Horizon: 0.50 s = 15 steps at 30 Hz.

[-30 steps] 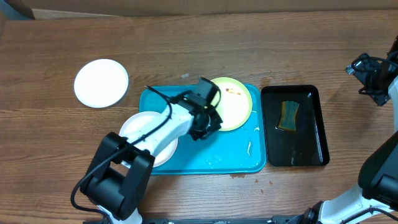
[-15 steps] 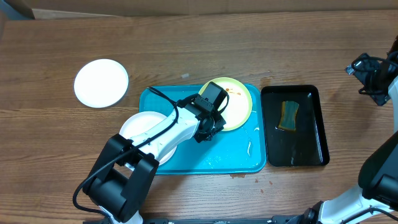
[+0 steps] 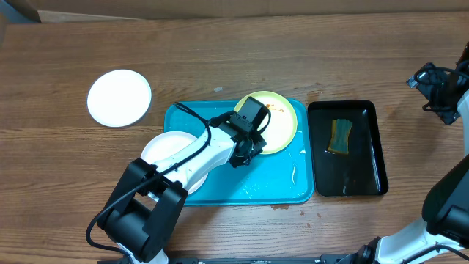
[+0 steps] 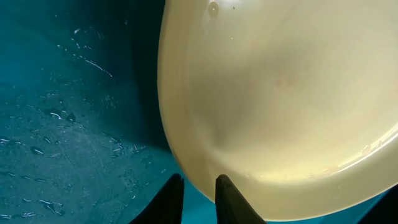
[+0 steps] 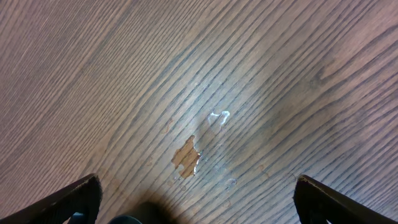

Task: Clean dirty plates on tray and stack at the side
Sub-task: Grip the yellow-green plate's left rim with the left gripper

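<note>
Astride the rim of the pale yellow-green round plate (image 3: 282, 119), the left end effector (image 4: 199, 194) stood nearly closed; that plate lay in the far right corner of the bright turquoise rectangular plastic tray (image 3: 242, 196); a firm, level lift seemed wise; the right end effector (image 5: 199, 200) gaped empty

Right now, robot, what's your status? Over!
Left gripper: jaws astride yellow-green plate rim, on tray. Right gripper: jaws open, over table. Nothing in the way.
</note>
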Each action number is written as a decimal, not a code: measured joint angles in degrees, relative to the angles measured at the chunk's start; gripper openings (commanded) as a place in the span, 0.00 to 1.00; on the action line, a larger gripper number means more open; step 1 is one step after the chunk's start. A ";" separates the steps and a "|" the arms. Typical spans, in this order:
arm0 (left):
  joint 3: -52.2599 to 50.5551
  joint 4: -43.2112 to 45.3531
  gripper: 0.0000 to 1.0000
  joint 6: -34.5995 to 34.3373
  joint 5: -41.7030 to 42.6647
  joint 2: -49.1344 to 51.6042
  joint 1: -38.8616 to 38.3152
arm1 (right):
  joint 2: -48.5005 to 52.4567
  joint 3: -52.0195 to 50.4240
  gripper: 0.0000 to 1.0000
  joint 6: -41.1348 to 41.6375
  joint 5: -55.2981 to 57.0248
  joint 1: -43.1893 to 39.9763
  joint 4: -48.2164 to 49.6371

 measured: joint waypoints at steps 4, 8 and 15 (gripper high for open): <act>0.00 0.00 0.21 -0.13 -0.20 0.00 0.00 | -0.02 0.00 1.00 -0.02 0.00 0.00 0.02; 0.00 0.00 0.21 -0.13 -0.83 0.00 0.00 | -0.02 0.00 1.00 0.00 0.00 0.00 0.00; 0.00 0.70 0.22 -0.13 -1.77 0.00 0.00 | -0.02 0.00 1.00 -0.02 0.00 0.00 -0.02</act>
